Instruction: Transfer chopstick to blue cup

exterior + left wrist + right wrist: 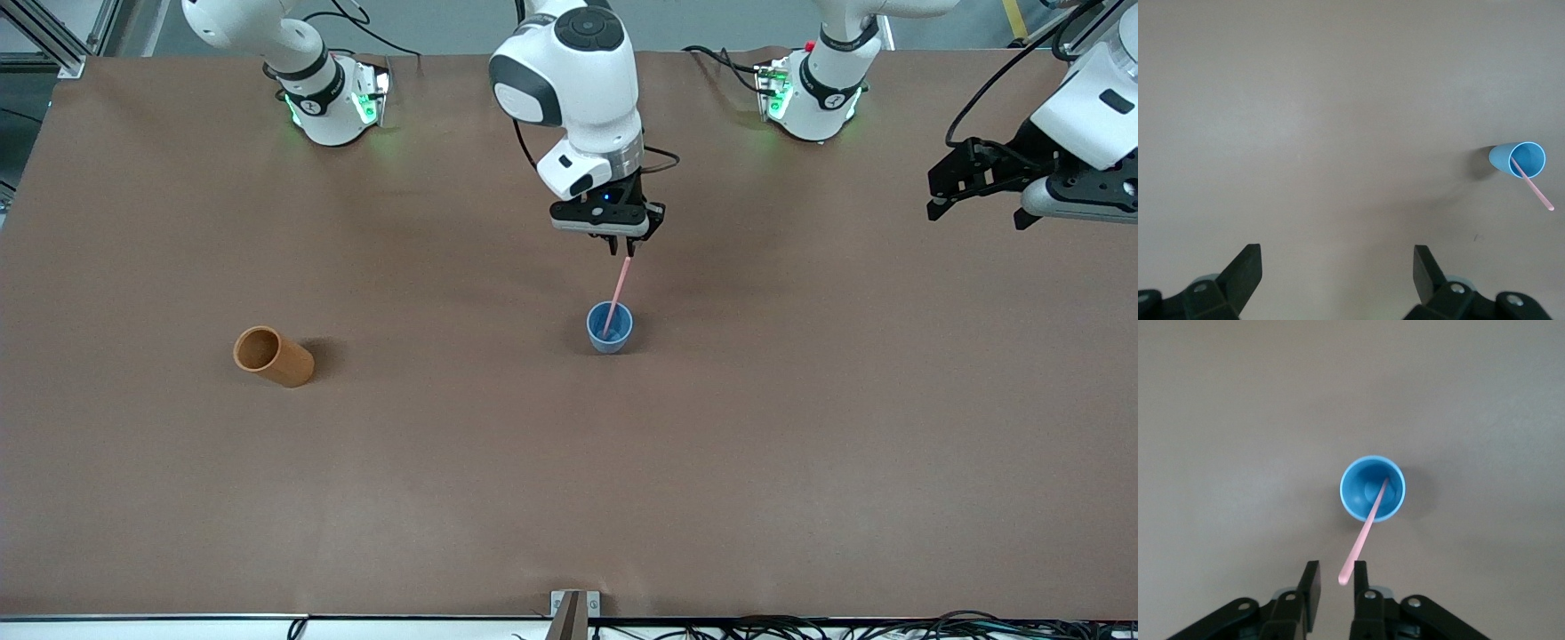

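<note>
chopstick (617, 293): thin, straight, pale pink, leaning in the blue cup (610, 328), a smooth tapered round cup | right gripper (621, 250): at cup's 12 o'clock, above, fingers slightly apart beside stick's top | left gripper (976, 212): wide apart, waiting

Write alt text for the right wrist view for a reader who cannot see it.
A thin pale pink chopstick leans in a small light-blue tapered cup on the brown table, its lower end inside and its upper end in the gap of the right gripper, whose black fingers stand slightly apart directly above.
</note>
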Tool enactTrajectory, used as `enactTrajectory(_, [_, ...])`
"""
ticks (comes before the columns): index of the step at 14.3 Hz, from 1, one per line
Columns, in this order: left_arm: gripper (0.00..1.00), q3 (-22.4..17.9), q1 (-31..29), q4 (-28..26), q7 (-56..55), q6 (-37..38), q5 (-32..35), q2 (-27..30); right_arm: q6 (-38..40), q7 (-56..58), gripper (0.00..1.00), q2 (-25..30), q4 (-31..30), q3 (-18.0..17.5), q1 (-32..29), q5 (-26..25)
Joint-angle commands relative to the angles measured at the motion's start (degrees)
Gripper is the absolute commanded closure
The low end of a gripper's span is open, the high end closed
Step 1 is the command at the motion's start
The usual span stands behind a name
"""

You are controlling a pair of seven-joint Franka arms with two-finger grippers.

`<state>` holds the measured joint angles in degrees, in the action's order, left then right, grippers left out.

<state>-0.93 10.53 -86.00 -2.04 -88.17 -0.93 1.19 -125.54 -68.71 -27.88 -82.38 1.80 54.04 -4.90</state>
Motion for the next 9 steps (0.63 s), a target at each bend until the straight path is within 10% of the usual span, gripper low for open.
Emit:
enactTrajectory(1, [0.00, -0.30, -0.07, -0.04, 1.25, 0.10, -0.91, 0.92, 2.83, 0.15, 0.07, 4.83, -0.23, -0.39, -4.11, -0.90])
enactTrajectory(9, [0.00, -0.30, -0.07, -0.04, 1.25, 0.11, -0.91, 0.83, 25.85, 27.79, 0.00, 18.64, -0.50, -0.39, -23.43, 3.39])
